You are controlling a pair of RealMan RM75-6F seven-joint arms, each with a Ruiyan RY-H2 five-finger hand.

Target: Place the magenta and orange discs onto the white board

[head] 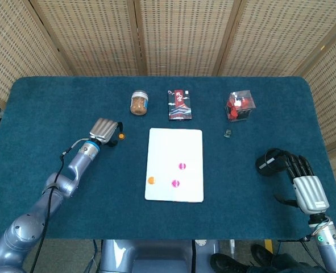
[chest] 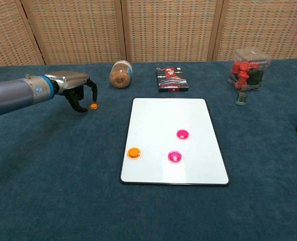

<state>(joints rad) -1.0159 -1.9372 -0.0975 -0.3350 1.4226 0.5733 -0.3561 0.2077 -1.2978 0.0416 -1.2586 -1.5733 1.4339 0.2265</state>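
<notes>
The loose orange disc (chest: 93, 106) lies just beyond the fingertips (chest: 81, 109) of the left robot hand (chest: 78, 92), on its board side (fingers curled, spread apart and empty, far nearer than the right).

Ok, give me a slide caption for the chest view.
Left hand reaches for the last orange disc beside the white board.

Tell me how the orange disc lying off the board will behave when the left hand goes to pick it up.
The orange disc looks small, thin and flat on the cloth, so it is probably light and hard to get under. The left hand has fingers curled beside it; a nudge would likely slide it. It looks rigid and unlikely to roll.
</notes>
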